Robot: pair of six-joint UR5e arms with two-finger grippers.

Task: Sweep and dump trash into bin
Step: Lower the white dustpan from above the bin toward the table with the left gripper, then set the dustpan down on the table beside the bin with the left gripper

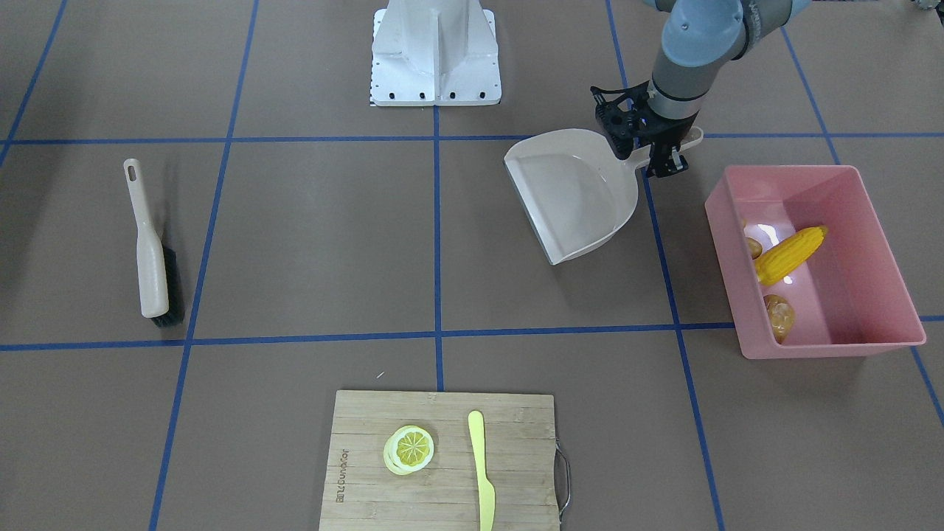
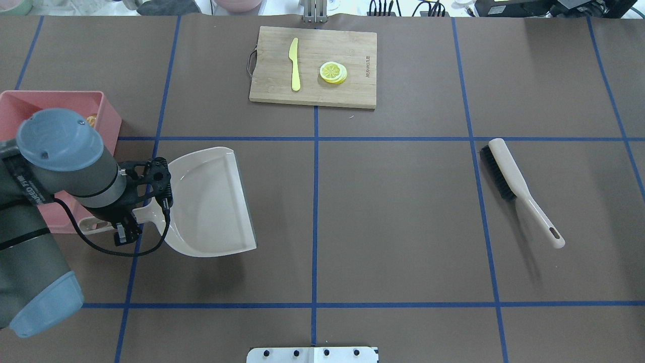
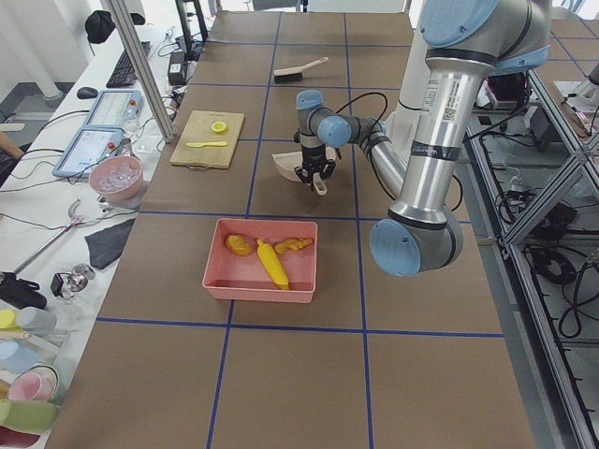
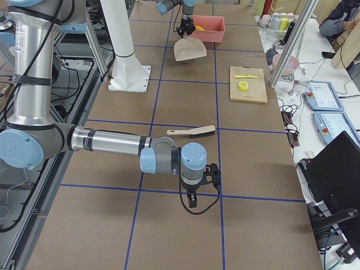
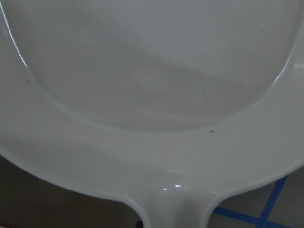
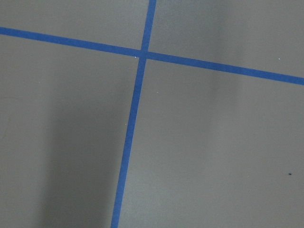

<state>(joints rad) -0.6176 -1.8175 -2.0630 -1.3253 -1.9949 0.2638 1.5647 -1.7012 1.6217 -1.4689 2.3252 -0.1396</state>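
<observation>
The corn cob (image 1: pixel 789 254), judged a light, stiff, smooth toy apt to roll, lies in the pink bin (image 1: pixel 793 169) near the left hand (image 1: pixel 666 166), its long axis slanting across the tub floor, neither end toward the hand. The hand straddles the handle of the empty dustpan (image 1: pixel 575 195), the sensible place to hold; it pinches the handle and holds the pan off the table.

Three toy foods (image 1: pixel 789 254), single bin (image 1: pixel 833 349), dustpan (image 1: pixel 575 199), brush (image 1: pixel 151 262), board (image 1: pixel 369 457), knife (image 1: pixel 483 472), lemon slice (image 1: pixel 409 448)
</observation>
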